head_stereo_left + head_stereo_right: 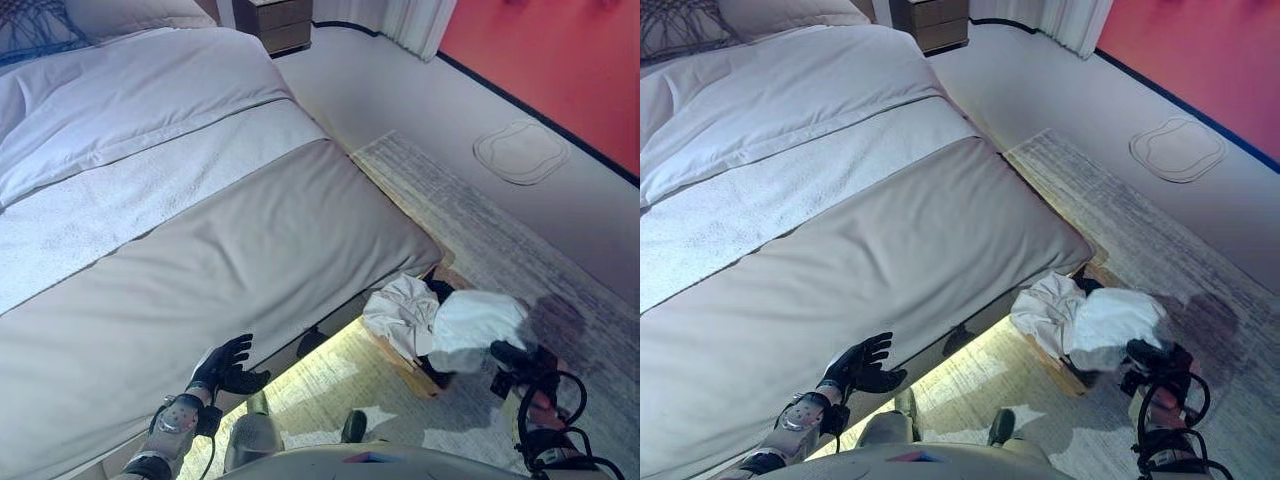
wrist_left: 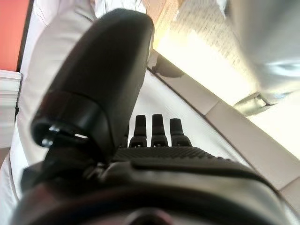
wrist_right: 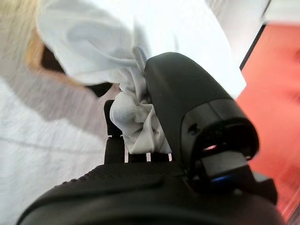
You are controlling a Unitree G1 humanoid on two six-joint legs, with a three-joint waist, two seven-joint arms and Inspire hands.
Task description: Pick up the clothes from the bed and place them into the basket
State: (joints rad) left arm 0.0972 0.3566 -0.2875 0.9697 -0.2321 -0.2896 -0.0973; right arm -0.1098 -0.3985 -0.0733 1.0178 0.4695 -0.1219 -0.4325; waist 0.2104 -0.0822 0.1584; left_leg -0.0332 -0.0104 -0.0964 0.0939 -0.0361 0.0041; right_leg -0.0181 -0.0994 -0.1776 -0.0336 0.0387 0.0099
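1. While its thumb and fingers [image 3: 133, 123] stay out of the way of nothing, being curled tight round a bunch of white cloth, the robot's right hand [image 1: 520, 360] hangs at the outer side of the basket [image 1: 407, 367], gripping the white garment [image 1: 478, 320] that spills from its grasp down into the basket mouth.
2. Directly bedward of those fingers lies the drop point: the garment drapes from the hand toward the bed, its loose end touching a second, creamier piece of clothing [image 1: 400, 312] already heaped at the basket's near rim. Release would likely land it inside, though part hangs over the edge and may slide out.
3. Much nearer the basket is the right hand; the left hand [image 1: 228, 367] is well apart, poised at the bed's lower edge with fingers [image 2: 152, 129] straight and spread, holding nothing.
4. Beyond both hands, the bed [image 1: 200, 200] shows smooth grey and white covers with no clothing visible on the part in view, suggesting the task is near its end.
5. Underfoot, a pale striped rug [image 1: 470, 220] carries the basket just beside the bed's foot corner; farther out run a light floor, a red wall [image 1: 560, 60] and a wooden nightstand [image 1: 280, 22].
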